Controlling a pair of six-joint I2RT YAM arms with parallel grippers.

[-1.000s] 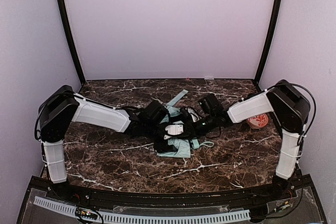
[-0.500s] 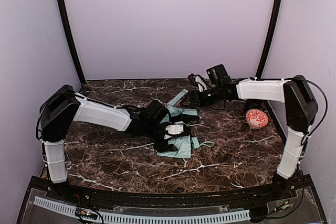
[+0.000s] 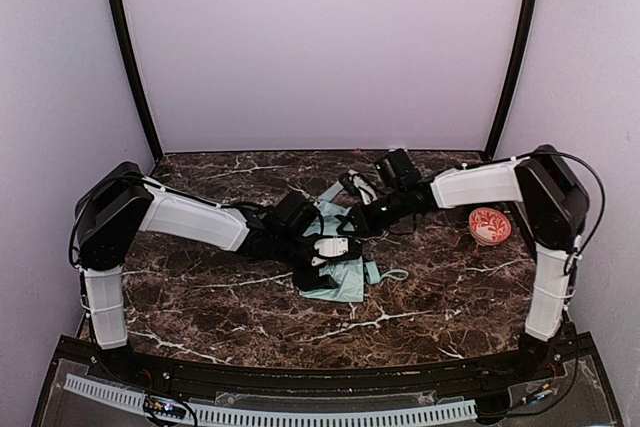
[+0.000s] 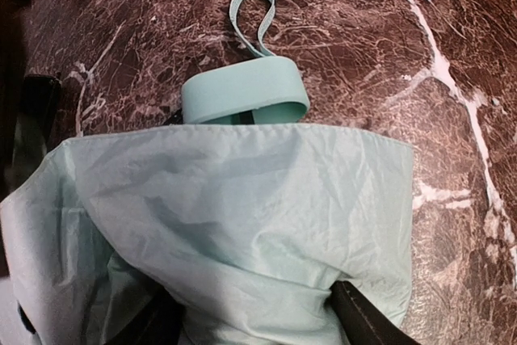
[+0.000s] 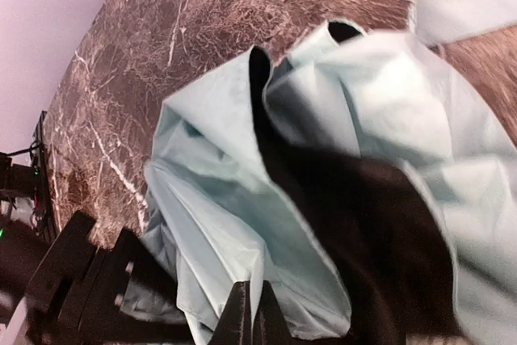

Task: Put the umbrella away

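The umbrella (image 3: 345, 275) lies folded at the table's middle, its mint canopy loose and crumpled. My left gripper (image 3: 325, 253) is shut on its body; in the left wrist view the canopy (image 4: 242, 216) bulges between the two black fingers (image 4: 367, 322). The mint handle (image 4: 242, 96) and the wrist cord (image 4: 252, 14) point away from the gripper. My right gripper (image 3: 352, 209) is at the umbrella's far end. In the right wrist view its fingertips (image 5: 252, 313) pinch a thin fold of mint canopy (image 5: 218, 199), with the black underside (image 5: 363, 224) showing beside it.
An orange-and-white patterned bowl (image 3: 490, 226) sits at the right edge of the marble table (image 3: 200, 297), under the right arm. A loose mint flap (image 3: 338, 188) sticks out toward the back. Walls close the table in on three sides.
The right gripper lifted away from the umbrella toward the back of the table, then came back down to its far end and shut on the canopy. The left arm stayed put.
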